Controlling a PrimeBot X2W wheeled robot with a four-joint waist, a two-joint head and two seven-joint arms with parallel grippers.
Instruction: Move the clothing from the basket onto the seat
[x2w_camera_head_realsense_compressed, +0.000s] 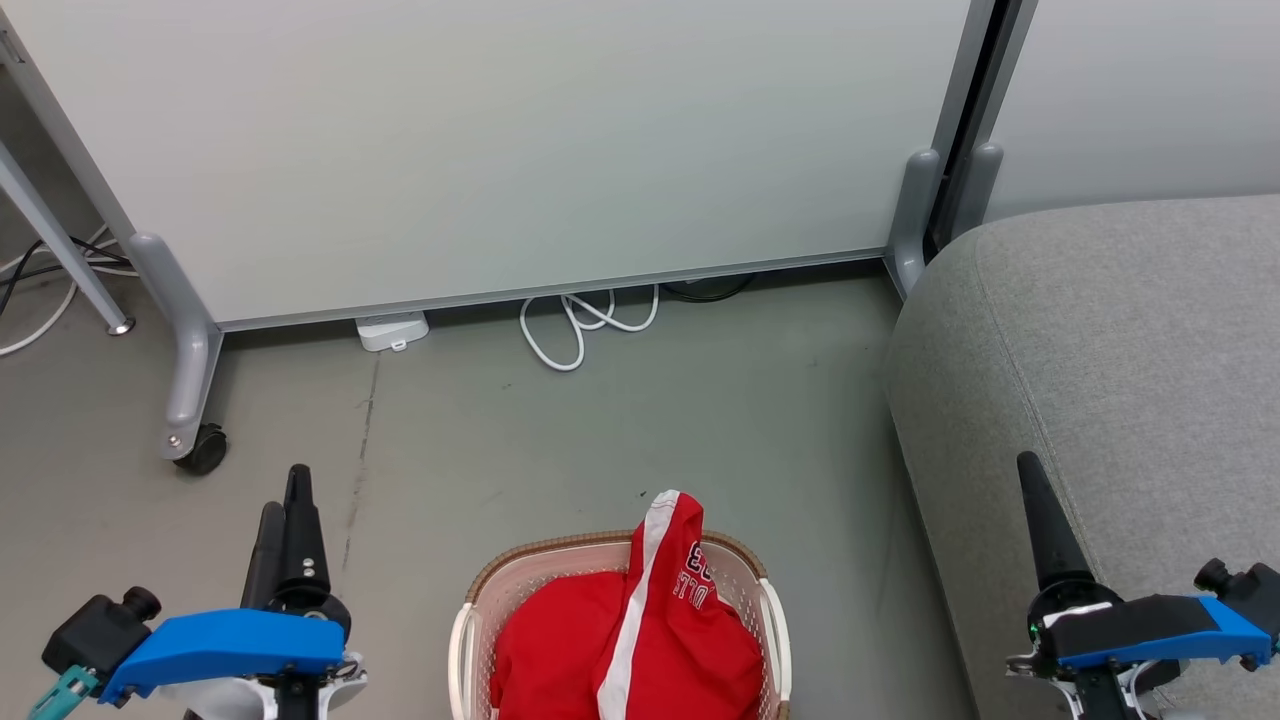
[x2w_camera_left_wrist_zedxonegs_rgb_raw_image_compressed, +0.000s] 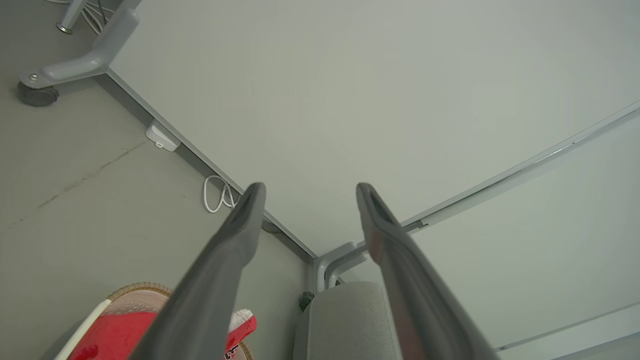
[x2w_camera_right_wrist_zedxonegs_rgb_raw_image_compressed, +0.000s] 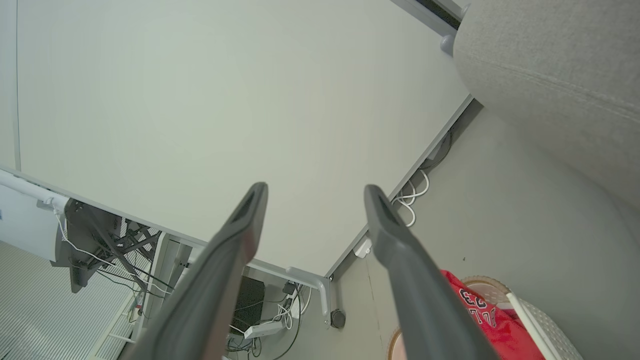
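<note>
Underfoot, a dull grey-green floor (x2w_camera_head_realsense_compressed: 620, 430), scuffed and marked by a thin dark crack, runs back to a pale wheeled partition panel (x2w_camera_head_realsense_compressed: 480, 150) on grey metal feet. A looped white cable (x2w_camera_head_realsense_compressed: 585, 325) and a small white plastic box (x2w_camera_head_realsense_compressed: 392, 330) lie at the panel's lower edge.

On the floor stands the cream-white perforated plastic basket (x2w_camera_head_realsense_compressed: 525, 575) with its brown woven-look rim. The bright red soft clothing (x2w_camera_head_realsense_compressed: 560, 640) lies heaped in it, the white-striped piece (x2w_camera_head_realsense_compressed: 655, 560) draped on top and peaking above the far rim. Near the basket but apart from it sits the large grey fabric-upholstered seat (x2w_camera_head_realsense_compressed: 1120, 380).

The left gripper (x2w_camera_head_realsense_compressed: 285, 495) hovers left of the basket, and the right gripper (x2w_camera_right_wrist_zedxonegs_rgb_raw_image_compressed: 315, 189) shows against the seat's left flank. Each wrist view shows its jaws spread wide with nothing between them.

The basket's near side is cut off by the head view's bottom edge, and the seat runs out at the right. The printed lettering is folded and too small to read.
</note>
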